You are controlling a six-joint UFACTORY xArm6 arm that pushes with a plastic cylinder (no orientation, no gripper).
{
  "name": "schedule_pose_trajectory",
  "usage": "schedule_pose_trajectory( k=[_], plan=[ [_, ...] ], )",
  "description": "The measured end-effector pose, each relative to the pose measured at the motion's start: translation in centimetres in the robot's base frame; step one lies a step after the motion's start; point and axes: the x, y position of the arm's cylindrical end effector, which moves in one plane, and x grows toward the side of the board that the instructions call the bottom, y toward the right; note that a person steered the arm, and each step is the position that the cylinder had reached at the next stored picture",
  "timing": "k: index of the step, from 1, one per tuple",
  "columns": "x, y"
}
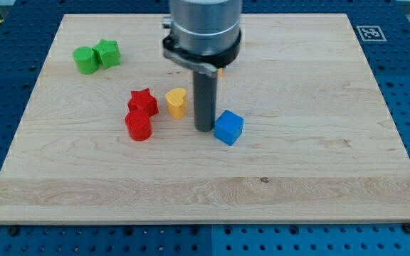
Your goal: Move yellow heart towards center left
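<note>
The yellow heart [176, 102] stands on the wooden board [297, 156] a little left of the middle. My tip [204, 129] rests on the board just to the heart's right and slightly lower, with a small gap between them. A blue cube [228, 127] sits right against the tip's right side. A red star [142, 102] lies just left of the heart, with a red cylinder [139, 126] below the star.
A green cylinder [85, 60] and a green star-like block [108, 53] sit together at the view's top left. A small orange piece [221, 70] peeks out behind the arm's body. A marker tag [370, 33] sits off the board's top right corner.
</note>
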Motion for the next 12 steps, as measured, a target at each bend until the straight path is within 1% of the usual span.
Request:
schedule_pose_trajectory(
  k=[1,3,4,6,7,8,9,10,11,12],
  plan=[
    [-0.6,-1.9],
    [-5.3,-4.7],
    [-5.9,-5.2],
    [-6.4,0.6],
    [-7.8,-1.1],
    [-8.4,-7.2],
    [-8.6,-11.8],
    [-9.2,-9.4],
    [-11.6,-7.9],
    [-14.1,-11.7]
  ],
)
